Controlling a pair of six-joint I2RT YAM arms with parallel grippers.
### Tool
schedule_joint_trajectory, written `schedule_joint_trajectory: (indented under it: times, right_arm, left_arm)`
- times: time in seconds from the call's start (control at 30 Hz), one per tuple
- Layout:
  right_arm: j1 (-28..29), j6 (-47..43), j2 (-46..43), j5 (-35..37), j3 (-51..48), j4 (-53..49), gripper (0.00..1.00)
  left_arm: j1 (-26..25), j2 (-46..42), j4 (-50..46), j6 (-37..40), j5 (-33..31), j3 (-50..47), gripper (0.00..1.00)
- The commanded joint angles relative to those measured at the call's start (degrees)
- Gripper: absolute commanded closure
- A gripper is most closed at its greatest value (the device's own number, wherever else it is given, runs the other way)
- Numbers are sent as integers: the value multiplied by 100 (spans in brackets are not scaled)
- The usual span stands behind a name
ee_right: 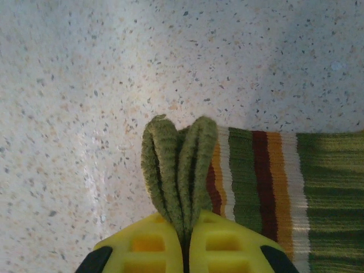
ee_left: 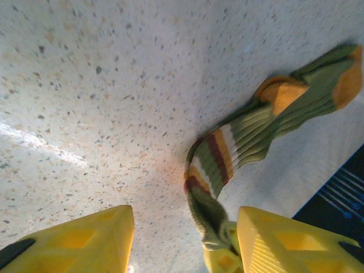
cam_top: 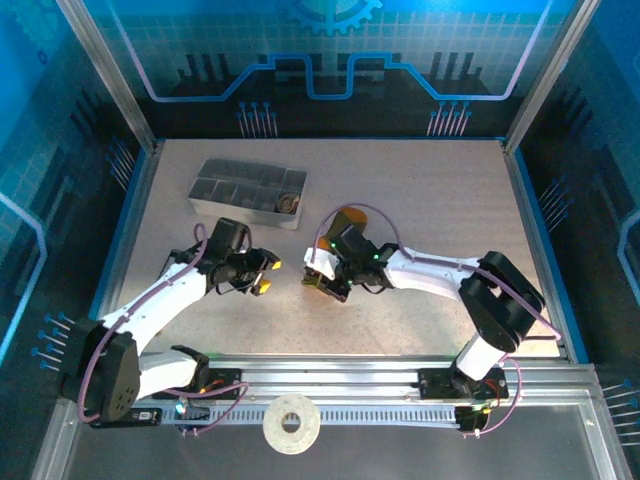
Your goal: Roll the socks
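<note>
Item 1: olive-green sock (cam_top: 347,216), with mustard-orange toe and heel patches and a band of cream, orange and dark red stripes below the cuff (ee_right: 176,170). It lies stretched on the worktop (cam_top: 420,190) near the centre, the toe end toward 1 o'clock and the cuff toward 7 o'clock. In the left wrist view the sock (ee_left: 256,128) runs from the toe at 2 o'clock down to the cuff at 6 o'clock.

Item 2: right jaws, yellow fingers (ee_right: 148,244), closed tight on the folded cuff, which stands out past the fingertips in two ribbed lobes.

Item 3: left jaws, yellow fingers (ee_left: 85,239), standing partly apart with nothing between them, at 9 o'clock of the right jaws and near but not touching them, facing the cuff.

Item 4: grey compartmented tray (cam_top: 245,190), at 11 o'clock of the sock and well apart from it. A brownish item (cam_top: 288,203) sits in its right-end compartment, too small to identify.

Item 5: roll of pale tape (cam_top: 292,425), at 6 o'clock on the near rail between the arm bases
</note>
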Motion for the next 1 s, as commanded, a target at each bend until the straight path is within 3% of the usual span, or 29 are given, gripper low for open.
schedule_joint_trajectory:
  times: [0.0, 0.47, 0.83, 0.97]
  right_arm:
    - [-276, 693, 400, -1034, 323, -486, 100]
    - [-811, 1134, 1436, -1265, 956, -916, 100]
    - [-823, 1147, 1531, -1231, 940, -860, 100]
    - [-825, 1126, 1387, -1219, 836, -713, 93]
  left_arm:
    - [-298, 192, 256, -190, 98, 178, 52]
    - [-1132, 1073, 1486, -1054, 67, 208, 72]
    - [-1250, 1962, 2027, -1199, 32, 480, 80]
    - [-1246, 2255, 1768, -1082, -138, 630, 83]
